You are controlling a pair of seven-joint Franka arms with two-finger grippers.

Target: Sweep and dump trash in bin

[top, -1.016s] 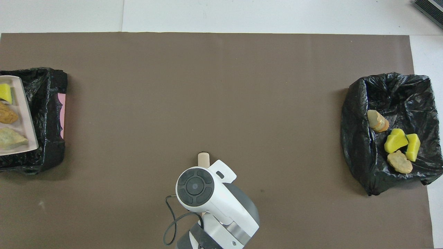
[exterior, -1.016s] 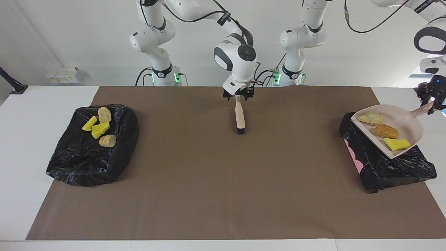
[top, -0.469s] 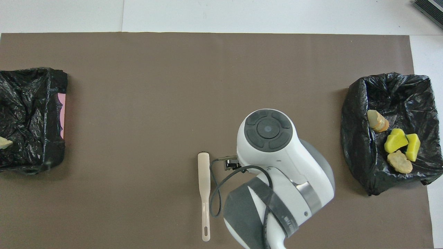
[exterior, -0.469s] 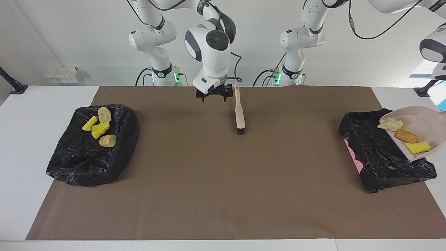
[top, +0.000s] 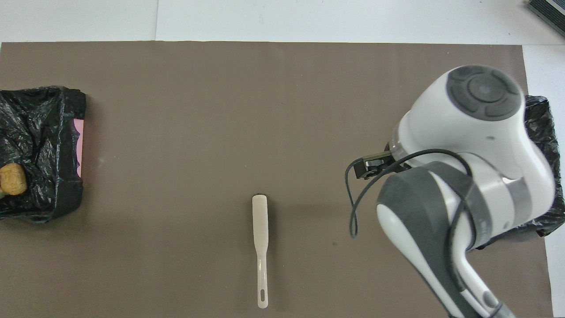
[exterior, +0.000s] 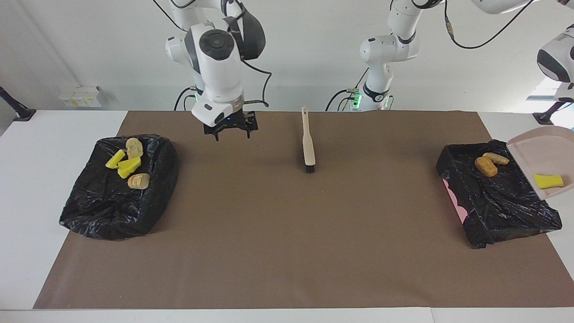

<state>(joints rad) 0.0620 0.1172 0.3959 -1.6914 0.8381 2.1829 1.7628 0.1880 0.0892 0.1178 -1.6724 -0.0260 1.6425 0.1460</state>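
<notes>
Left claw is out of frame, so cannot tell how it is set. The dustpan (exterior: 536, 148) is hanging tilted over the edge of the bin at the left arm's end (exterior: 493, 211). An orange-brown nugget (exterior: 486, 166) and a beige chunk (exterior: 495, 157) are lying in that bin. One yellow sponge piece (exterior: 548, 181) is sitting in the pan, not yet tipped out.

Main risk: that piece is lying near the pan's outer corner, so a sideways tilt is likely sending it onto the table instead of into the bag. The pan lip could also be snagging the loose black liner and dragging it.

Right claw (exterior: 229, 129) is hanging spread and empty over the mat (exterior: 287, 233), between the brush (exterior: 308, 146) and the bin at the right arm's end (exterior: 112, 211), where four pieces (exterior: 128, 163) are lying. It could be clipping the bag rim if it is swinging low.
</notes>
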